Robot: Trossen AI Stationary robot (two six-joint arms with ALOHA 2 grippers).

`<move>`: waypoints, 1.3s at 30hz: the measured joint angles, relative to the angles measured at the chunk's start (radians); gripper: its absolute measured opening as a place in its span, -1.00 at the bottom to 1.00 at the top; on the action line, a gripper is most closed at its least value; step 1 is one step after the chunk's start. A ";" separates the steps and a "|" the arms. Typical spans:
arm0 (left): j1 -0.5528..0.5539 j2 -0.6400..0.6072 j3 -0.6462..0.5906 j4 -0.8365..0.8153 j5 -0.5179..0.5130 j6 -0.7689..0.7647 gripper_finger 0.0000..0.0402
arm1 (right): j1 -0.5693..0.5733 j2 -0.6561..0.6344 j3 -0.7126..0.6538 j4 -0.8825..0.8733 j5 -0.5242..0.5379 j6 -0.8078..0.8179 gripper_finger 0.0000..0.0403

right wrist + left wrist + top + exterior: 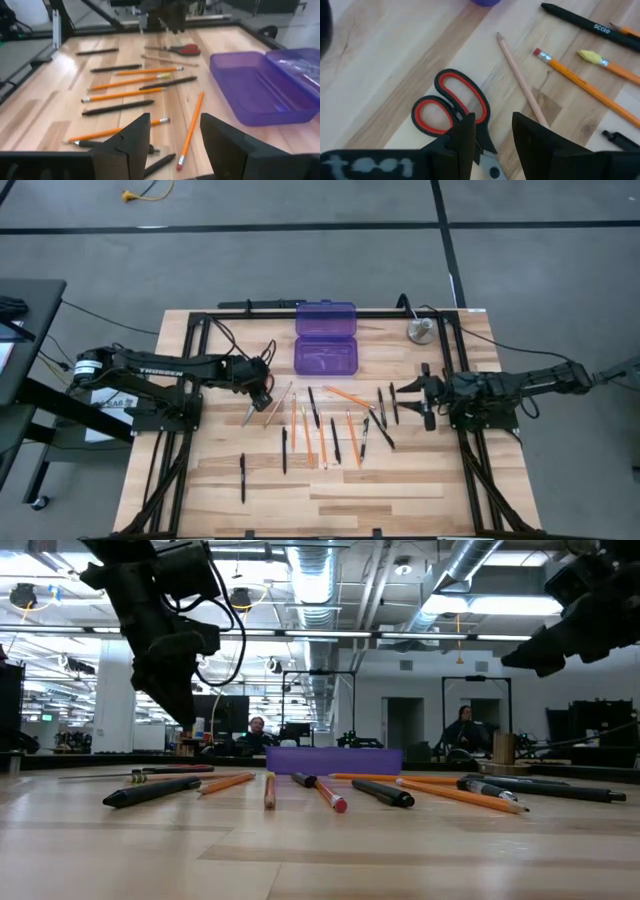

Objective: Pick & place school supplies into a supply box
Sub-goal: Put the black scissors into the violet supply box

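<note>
**Desk:** Pale wooden tabletop [330, 490], open workshop behind. What is the step?

**Photographer:** Scissors first, I judge. The red-handled scissors [451, 106] lie flat near the table's left side, handles toward the purple pencil case [326, 337], which sits open at the far middle edge. The left gripper [492, 131] hovers just above them, jaws parted, holding nothing.

**Desk:** How to do it well?

**Photographer:** Come straight down over the pivot, where the scissors are narrowest, and close across it so they cannot swing. A bare wooden pencil [521, 79] lies just beside; keep the fingers off it.

**Desk:** And the other arm?

**Photographer:** The right gripper [175, 137] waits at the right side, jaws apart and empty, facing the scattered pens and orange pencils [322, 430].

**Desk:** Anything unclear?

**Photographer:** No, the blades show past the left fingers, so I can tell that they are closed.
</note>
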State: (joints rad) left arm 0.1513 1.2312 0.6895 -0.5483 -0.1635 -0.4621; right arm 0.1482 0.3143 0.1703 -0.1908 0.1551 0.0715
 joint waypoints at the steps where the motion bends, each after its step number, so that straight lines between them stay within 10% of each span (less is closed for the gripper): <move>1: 0.000 0.000 0.003 -0.008 0.000 -0.006 -0.42 | 0.000 0.017 0.000 0.004 0.000 0.000 -0.16; 24: 0.001 0.003 0.007 0.076 -0.055 -0.206 -0.42 | 0.000 0.118 0.000 0.064 0.003 0.000 -0.16; 39: 0.001 0.294 0.064 0.134 -0.023 -0.198 -0.42 | 0.001 0.118 0.000 0.056 0.003 0.000 -0.16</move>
State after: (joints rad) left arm 0.1524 1.5251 0.7533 -0.4145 -0.1868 -0.6598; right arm 0.1490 0.4328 0.1703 -0.1345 0.1581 0.0711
